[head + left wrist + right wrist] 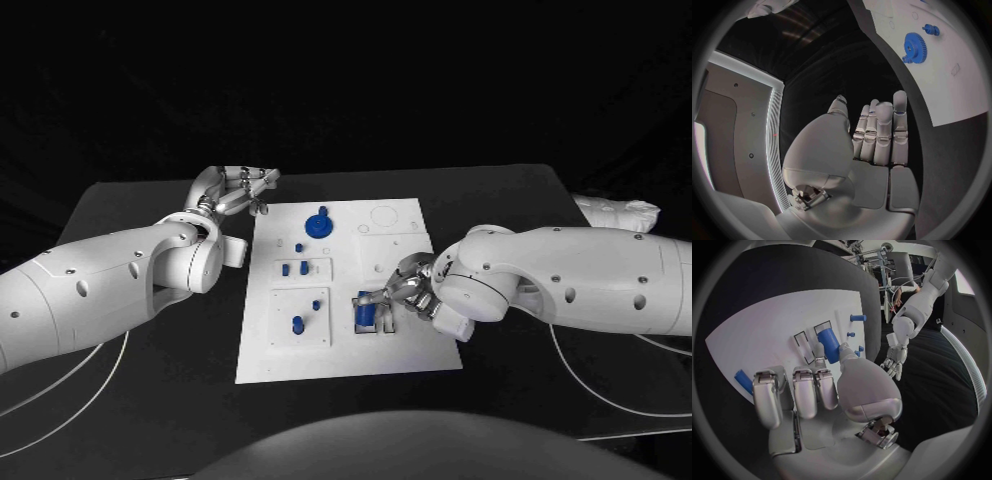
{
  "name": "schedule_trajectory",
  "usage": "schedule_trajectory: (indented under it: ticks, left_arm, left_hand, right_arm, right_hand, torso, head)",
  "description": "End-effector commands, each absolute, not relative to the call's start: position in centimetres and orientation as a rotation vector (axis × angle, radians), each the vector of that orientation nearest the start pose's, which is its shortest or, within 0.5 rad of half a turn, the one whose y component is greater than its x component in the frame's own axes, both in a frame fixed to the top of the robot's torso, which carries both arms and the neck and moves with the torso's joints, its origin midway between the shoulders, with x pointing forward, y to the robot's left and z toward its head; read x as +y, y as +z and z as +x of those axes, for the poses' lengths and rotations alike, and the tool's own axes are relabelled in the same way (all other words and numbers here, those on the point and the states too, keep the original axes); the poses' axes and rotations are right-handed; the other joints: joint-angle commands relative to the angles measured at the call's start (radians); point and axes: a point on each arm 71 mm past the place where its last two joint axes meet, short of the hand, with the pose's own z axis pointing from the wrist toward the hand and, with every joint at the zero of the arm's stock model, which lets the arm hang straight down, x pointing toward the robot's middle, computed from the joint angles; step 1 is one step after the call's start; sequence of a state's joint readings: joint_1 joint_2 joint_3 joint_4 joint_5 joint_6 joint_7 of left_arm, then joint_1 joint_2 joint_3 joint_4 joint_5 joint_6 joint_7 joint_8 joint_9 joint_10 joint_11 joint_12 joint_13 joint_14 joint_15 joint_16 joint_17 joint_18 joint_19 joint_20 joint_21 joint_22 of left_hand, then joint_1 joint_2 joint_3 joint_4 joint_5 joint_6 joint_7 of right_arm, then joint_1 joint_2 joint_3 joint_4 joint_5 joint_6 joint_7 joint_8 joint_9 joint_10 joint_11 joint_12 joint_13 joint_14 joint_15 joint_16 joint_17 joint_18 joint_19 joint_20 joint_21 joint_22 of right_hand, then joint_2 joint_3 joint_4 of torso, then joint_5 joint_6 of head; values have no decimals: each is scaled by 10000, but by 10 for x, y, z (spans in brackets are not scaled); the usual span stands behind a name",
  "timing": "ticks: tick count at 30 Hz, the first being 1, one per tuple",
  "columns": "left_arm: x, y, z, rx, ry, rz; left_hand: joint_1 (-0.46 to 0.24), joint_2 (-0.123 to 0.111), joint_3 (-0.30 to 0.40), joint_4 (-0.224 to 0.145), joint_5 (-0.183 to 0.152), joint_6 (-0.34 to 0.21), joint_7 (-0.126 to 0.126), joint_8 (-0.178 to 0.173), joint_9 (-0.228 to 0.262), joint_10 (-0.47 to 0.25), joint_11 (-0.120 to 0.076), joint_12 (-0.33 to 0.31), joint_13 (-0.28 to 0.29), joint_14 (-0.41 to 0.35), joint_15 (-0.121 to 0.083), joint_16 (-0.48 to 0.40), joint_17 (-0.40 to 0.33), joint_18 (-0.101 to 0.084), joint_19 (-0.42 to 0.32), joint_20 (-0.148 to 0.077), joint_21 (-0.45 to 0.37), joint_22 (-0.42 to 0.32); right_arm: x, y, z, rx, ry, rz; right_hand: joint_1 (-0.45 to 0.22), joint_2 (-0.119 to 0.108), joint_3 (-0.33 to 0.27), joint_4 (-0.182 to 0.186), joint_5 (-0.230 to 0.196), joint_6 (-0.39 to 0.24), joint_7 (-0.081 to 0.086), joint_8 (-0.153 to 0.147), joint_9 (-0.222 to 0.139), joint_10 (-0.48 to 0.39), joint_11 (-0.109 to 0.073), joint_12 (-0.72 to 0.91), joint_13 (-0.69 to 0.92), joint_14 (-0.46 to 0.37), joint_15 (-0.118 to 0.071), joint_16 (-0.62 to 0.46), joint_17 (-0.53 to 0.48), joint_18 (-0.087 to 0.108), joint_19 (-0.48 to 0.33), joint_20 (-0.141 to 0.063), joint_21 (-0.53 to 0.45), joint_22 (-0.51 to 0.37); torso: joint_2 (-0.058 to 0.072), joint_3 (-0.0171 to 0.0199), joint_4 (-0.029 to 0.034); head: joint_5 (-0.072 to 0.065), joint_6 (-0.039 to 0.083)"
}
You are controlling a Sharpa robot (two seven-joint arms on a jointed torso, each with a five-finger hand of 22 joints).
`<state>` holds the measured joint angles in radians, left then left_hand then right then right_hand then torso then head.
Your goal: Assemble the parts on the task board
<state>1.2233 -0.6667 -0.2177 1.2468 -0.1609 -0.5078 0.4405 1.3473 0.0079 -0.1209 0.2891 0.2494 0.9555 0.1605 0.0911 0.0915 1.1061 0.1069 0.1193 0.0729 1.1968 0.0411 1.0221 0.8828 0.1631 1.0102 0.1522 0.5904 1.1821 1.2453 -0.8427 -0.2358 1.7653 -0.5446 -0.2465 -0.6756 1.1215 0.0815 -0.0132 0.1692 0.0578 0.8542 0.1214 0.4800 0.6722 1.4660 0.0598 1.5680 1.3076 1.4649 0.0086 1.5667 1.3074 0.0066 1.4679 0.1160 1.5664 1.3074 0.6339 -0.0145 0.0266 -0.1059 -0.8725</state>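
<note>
The task board point(346, 340) is a white rectangular plate lying flat in the middle of the black surface point(505, 190), marked with outlined recesses and small circles. Near its far end lies a blue gear point(319, 222) with a toothed rim. Below it, small blue pegs point(294, 268) stand in a narrow oblong panel, and two more blue pegs stand in a lower panel. A larger blue block point(368, 313) sits in a slot toward the board's right side.

The right robot hand point(408, 287) rests over the board just beside that block, its fingers curled downward and its thumb touching the block's end; I cannot tell whether it grips it. The left robot hand point(235, 190) hovers beside the board's far left corner, holding nothing, its fingers straight and pressed side by side.
</note>
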Motion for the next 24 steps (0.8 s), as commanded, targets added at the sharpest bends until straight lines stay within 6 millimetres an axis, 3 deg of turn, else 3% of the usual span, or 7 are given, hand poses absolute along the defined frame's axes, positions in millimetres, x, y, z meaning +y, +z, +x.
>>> schedule_trajectory:
  ticks: [1, 9, 24]
  left_arm:
    - [210, -233, 521, 14389, -11998, -8926]
    - [210, -234, 521, 14400, -12005, -8928]
    - [209, -234, 521, 14419, -12023, -8925]
  left_hand:
    - [23, 59, -55, 22, 54, -69, 29, 46, 16, -76, 1, 44, -2, 29, 9, -62, -2, 82, 56, 3, -43, -8]
    - [43, 73, -59, 21, 67, -70, 29, 50, 17, -81, 1, 52, -2, 23, 9, -70, -9, 84, 53, 4, -65, -13]
    - [43, 73, -59, 21, 67, -70, 29, 50, 17, -81, 1, 52, -2, 23, 9, -70, -9, 84, 53, 4, -65, -13]
  right_arm:
    - [-167, -259, 393, 24924, 5617, 8072]
    - [-169, -260, 392, 25009, 5533, 8061]
    - [-174, -259, 393, 24573, 5601, 8335]
  right_hand:
    - [52, 108, -117, 36, -56, -143, -3, 162, 221, 1048, 6, 28, 2632, 1059, -77, 41, 2633, -66, 1029, -36, 44, 2634]
    - [170, 92, -276, 13, -50, -270, -47, 587, 771, 1048, -30, 28, 2632, 1059, -104, 41, 2633, -66, 1029, -55, 44, 2634]
    - [242, 310, -408, 109, -37, -327, -188, 1261, 1660, 1048, -154, 28, 2632, 1059, -201, 41, 2633, -66, 1029, -140, 44, 2634]
  torso:
    - [2, -3, 1]
    - [5, -10, 3]
    - [3, -4, 2]
  head:
    - [-2, 7]
    - [-8, -1]
    - [4, -1]
